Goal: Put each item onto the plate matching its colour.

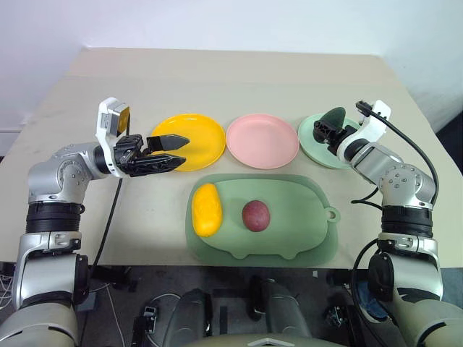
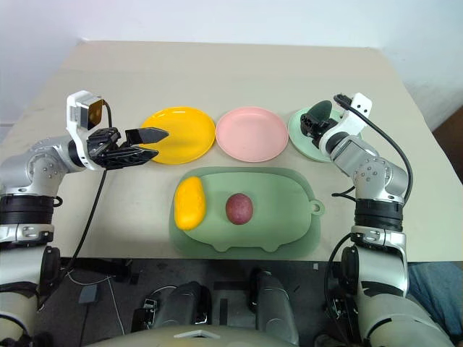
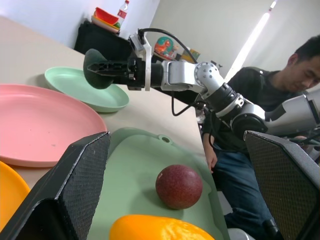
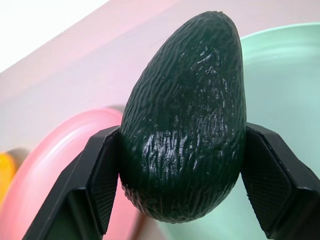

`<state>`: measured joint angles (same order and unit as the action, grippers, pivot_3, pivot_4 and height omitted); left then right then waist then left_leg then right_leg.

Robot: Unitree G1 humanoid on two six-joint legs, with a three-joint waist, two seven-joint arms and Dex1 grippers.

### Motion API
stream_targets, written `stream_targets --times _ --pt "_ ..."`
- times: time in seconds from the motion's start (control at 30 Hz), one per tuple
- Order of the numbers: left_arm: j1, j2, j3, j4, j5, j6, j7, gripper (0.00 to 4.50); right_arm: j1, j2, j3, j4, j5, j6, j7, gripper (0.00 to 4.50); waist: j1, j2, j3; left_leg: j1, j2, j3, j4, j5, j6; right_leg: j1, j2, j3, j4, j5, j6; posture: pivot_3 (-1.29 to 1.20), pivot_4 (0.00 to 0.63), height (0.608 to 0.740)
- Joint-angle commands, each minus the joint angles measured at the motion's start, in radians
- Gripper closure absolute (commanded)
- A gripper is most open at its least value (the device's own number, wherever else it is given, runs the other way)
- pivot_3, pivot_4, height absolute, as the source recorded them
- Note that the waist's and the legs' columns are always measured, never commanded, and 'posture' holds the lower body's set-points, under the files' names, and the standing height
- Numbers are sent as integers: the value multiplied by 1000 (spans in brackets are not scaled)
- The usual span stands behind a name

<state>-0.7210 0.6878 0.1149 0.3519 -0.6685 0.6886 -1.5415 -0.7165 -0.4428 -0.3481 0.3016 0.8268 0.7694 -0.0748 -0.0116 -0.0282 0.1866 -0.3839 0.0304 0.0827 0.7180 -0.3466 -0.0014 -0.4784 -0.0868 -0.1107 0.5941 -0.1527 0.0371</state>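
On the left, the left end effector [image 1: 176, 150] hangs with its fingers spread wide and nothing between them, over the bench [image 1: 217, 79] at the left edge of the yellow plate [image 1: 197, 139]. Right of that plate sits the pink plate [image 1: 262, 140], empty. Nearer, the sage tray [image 1: 289, 217] carries the yellow mango [image 1: 206, 209] at its left end and the maroon fruit [image 1: 255, 215] just right of it, the two apart. At the far right, the right end effector [image 1: 323, 130] pinches the dark green avocado [image 4: 185, 120] across its broad end, narrow end pointing away, above the mint plate [image 1: 318, 148] and apparently not yet resting on it.

The step in hand looks like setting the avocado down. To do it well, lower it toward the middle of the mint plate until it sits on the dish, then part the fingers slowly; released on its rounded side near the rim, it could roll off onto the bench.
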Motion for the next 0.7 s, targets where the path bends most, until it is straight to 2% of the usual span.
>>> stream_targets --times 0.03,0.13,0.23,0.47,0.63,0.7 --pt "-18 11 28 -26 -22 -1 -1 0 -22 -5 -74 13 -8 -17 -5 1032 0 0 0 0 0 0 0 0 0 0 0 0 0 0 0 0 150 740" --pt "-22 13 30 -25 -24 1 -1 0 -18 7 -97 11 26 22 40 29 -1 0 0 0 0 0 0 0 0 0 0 0 0 0 0 0 150 740" --pt "-25 16 29 -24 -24 1 -3 0 0 17 -78 5 -16 27 32 29 -3 1 0 1 0 0 0 0 0 0 0 0 0 0 0 0 150 740" --pt "-30 17 25 -18 -27 8 -5 0 -31 64 -153 -28 71 60 54 29 -1 1 0 2 0 0 -1 0 0 0 0 1 0 0 0 0 150 740" --pt "-33 16 24 -15 -27 10 -3 0 -62 35 -213 -28 193 257 3 29 0 1 0 2 0 0 -1 0 0 1 0 1 1 0 0 0 150 740" --pt "-32 15 22 -14 -26 10 -4 0 -63 17 -207 -53 182 274 3 29 -1 1 0 2 0 0 -1 0 0 1 0 1 1 0 0 0 150 740"
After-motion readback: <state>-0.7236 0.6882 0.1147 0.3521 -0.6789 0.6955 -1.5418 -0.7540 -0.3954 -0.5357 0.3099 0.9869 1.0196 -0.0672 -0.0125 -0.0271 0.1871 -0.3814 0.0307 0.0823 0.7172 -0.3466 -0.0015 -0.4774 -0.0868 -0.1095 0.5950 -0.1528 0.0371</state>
